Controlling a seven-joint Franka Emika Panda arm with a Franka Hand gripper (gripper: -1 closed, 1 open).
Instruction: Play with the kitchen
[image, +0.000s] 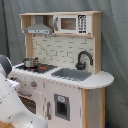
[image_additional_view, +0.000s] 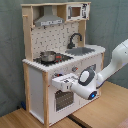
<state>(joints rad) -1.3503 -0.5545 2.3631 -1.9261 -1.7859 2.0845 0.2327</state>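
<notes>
White-and-wood kitchen (image_additional_view: 60, 60) — upright, long axis vertical.

1. A light-wood tabletop (image_additional_view: 107, 107) spreads beneath the gripper (image_additional_view: 59, 81) in the second exterior view.
2. The kitchen (image_additional_view: 60, 60) stands directly on it, behind the gripper.

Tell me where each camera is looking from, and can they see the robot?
First exterior view: faces the kitchen from its sink end; white arm at the first exterior view's lower left.
Second exterior view: faces it from the pot end; arm enters from the second exterior view's right, gripper at the oven front.
Both show faucet, microwave.
</notes>
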